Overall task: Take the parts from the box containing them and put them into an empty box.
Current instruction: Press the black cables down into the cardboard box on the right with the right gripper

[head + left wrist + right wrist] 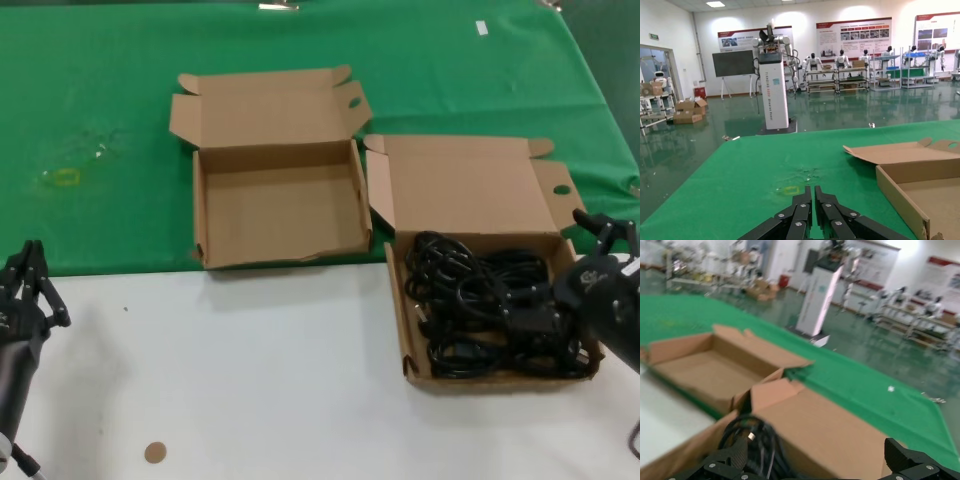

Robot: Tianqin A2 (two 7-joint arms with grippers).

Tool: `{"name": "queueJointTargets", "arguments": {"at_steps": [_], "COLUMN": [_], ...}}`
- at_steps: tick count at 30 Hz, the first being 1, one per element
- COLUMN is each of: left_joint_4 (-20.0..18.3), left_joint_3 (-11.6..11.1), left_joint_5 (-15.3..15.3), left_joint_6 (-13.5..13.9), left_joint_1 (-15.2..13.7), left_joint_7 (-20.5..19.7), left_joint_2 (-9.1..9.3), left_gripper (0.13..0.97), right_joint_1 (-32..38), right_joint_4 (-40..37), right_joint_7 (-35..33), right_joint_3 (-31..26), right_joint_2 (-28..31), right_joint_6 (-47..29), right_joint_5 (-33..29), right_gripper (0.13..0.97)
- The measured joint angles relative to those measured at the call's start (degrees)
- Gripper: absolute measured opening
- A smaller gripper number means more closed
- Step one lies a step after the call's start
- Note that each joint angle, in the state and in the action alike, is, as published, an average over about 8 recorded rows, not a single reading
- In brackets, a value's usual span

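Observation:
The parts, black coiled power cords (480, 305), fill the box containing them (406, 330) at the right, its lid (470, 185) standing open. The wrist view shows the cords (752, 440) in front of that lid (830, 435). My right gripper (575, 275) is open at this box's right end, low over the cords; its fingers (737, 455) stand wide apart around nothing. An empty box (275, 205) with a ragged front wall lies open to the left, also seen from the right wrist (705, 370). My left gripper (28, 262) is shut at the table's left edge, fingers (805, 197) together.
The right box straddles the line between the green cloth (100, 100) and the white table (250, 370). A small brown disc (155, 452) lies near the front edge. A faint yellow mark (65, 177) shows on the cloth at the left.

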Motion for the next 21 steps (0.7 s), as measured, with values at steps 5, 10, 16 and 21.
{"name": "queueJointTargets", "arguments": {"at_steps": [5,10,16,21], "left_joint_4": [0.0,0.0,0.0,0.0], "left_joint_3": [0.0,0.0,0.0,0.0], "left_joint_5": [0.0,0.01,0.01,0.01], "left_joint_6": [0.0,0.0,0.0,0.0], "left_joint_1": [0.0,0.0,0.0,0.0], "left_joint_7": [-0.01,-0.01,-0.01,-0.01], "left_joint_2": [0.0,0.0,0.0,0.0], "left_gripper": [0.175,0.153,0.144,0.144], "right_joint_1": [-1.2,-2.53,-3.93,-4.13], "right_joint_4": [-0.37,-0.83,-1.56,-2.32], "right_joint_7": [0.27,-1.17,-5.03,-7.69], "right_joint_3": [0.72,1.85,3.12,3.35], "right_joint_2": [3.61,5.98,7.02,6.91], "right_joint_6": [-4.55,-9.4,-14.5,-16.92], "right_joint_5": [-0.05,0.18,0.46,0.07], "right_gripper": [0.966,0.966,0.966,0.955]}}
